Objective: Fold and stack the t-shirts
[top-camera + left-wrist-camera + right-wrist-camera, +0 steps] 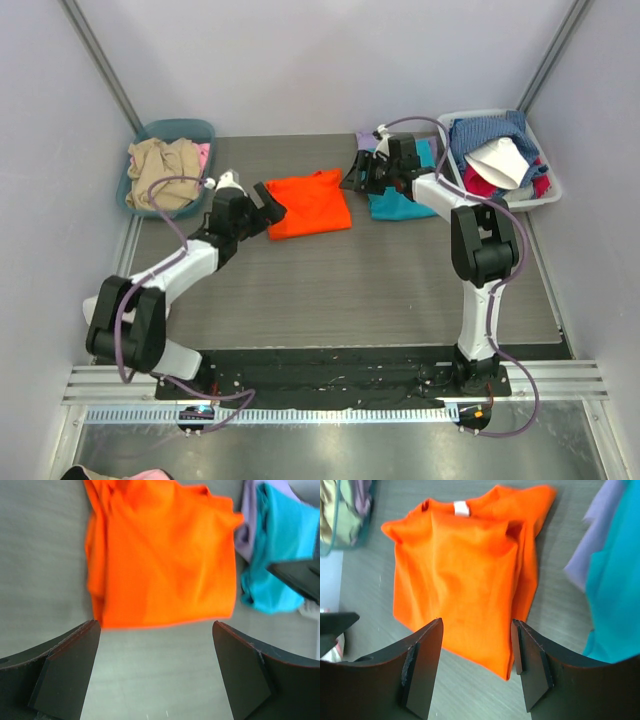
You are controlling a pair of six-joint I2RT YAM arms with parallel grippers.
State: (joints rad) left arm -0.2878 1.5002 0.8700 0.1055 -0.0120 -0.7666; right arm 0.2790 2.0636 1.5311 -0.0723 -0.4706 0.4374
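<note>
The bright orange t-shirt (312,205) lies folded flat on the grey table, and it also fills the left wrist view (160,555) and the right wrist view (465,570). A teal t-shirt (402,205) rests on a lavender one (364,141) just to its right; both show as teal (285,555) and lavender (246,537) cloth. My left gripper (268,203) is open at the orange shirt's left edge (156,630), holding nothing. My right gripper (360,172) hangs open over the shirt's right edge (477,622), holding nothing.
A teal bin (196,130) with beige and pink clothes stands at the back left. A white basket (548,195) heaped with mixed clothes stands at the back right. Grey walls close in on three sides.
</note>
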